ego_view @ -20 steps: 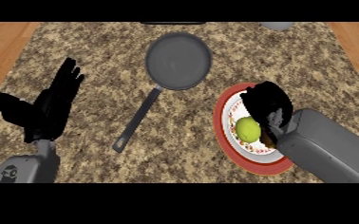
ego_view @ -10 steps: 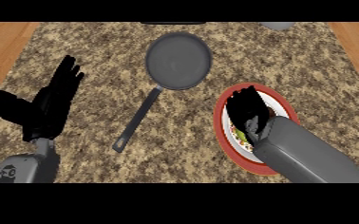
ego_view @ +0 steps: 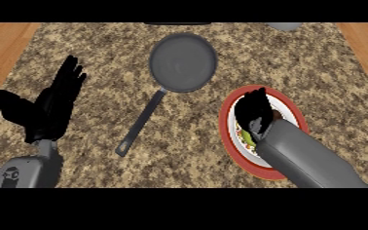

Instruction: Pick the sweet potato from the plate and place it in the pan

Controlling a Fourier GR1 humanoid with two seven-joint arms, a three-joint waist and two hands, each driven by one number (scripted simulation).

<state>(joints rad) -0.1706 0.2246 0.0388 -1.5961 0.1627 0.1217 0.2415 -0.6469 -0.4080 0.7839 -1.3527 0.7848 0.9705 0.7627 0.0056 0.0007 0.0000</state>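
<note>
Your right hand (ego_view: 253,111) covers the sweet potato (ego_view: 247,135) on the plate (ego_view: 229,131); I cannot tell its grip. Grasp the firm, rounded middle; left hand (ego_view: 56,97) rests open.

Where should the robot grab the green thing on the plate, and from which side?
From above. The sweet potato lies low on the red-rimmed plate, so nothing leaves room to come in from the side. Only a small green edge shows beside the right hand, which covers the rest, so its shape is hard to tell. Probably the fingers should close across its middle.
</note>
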